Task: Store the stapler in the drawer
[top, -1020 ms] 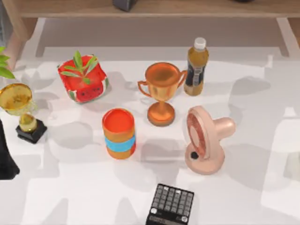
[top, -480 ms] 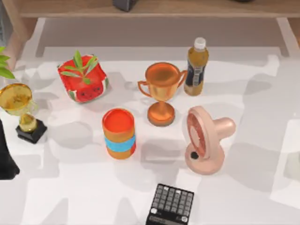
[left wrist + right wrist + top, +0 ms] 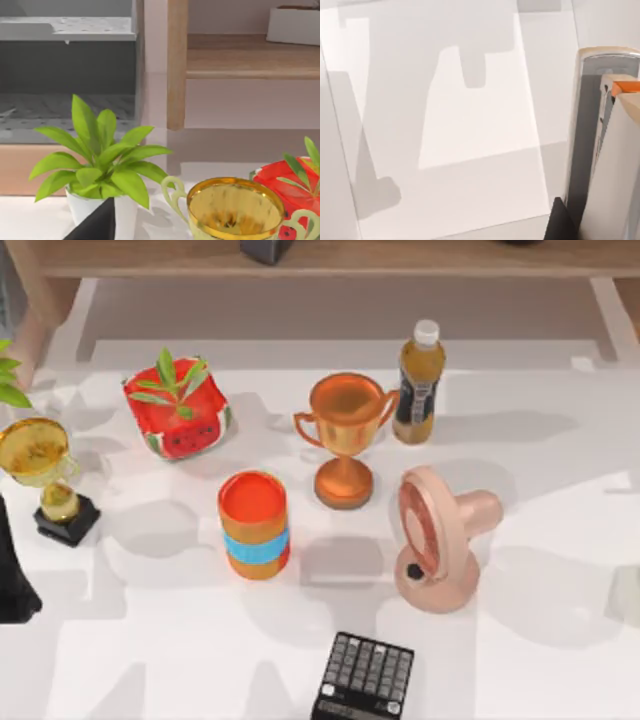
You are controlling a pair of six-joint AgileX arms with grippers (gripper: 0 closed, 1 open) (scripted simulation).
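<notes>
The stapler (image 3: 612,165) is a light-grey elongated body with an orange tab, seen very close in the right wrist view, above the white table. My right gripper (image 3: 590,227) is shut on it, one dark finger (image 3: 559,224) lying against its side. The drawer (image 3: 65,107) is seen in the left wrist view as an open grey-lined compartment with a wooden front, behind a leafy potted plant (image 3: 100,160). My left arm (image 3: 15,575) stays parked at the table's left edge; a dark finger (image 3: 95,225) of its gripper juts into the left wrist view.
On the table stand a gold trophy (image 3: 45,475), a watermelon planter (image 3: 178,410), an orange can (image 3: 255,525), a copper trophy (image 3: 345,435), a bottle (image 3: 418,385), a pink fan (image 3: 440,540) and a black calculator (image 3: 365,678). A wooden shelf (image 3: 330,258) runs along the back.
The shadows on the right side of the table have slid to the right and thinned. No object on the table has moved, and the left arm has stayed where it was.
</notes>
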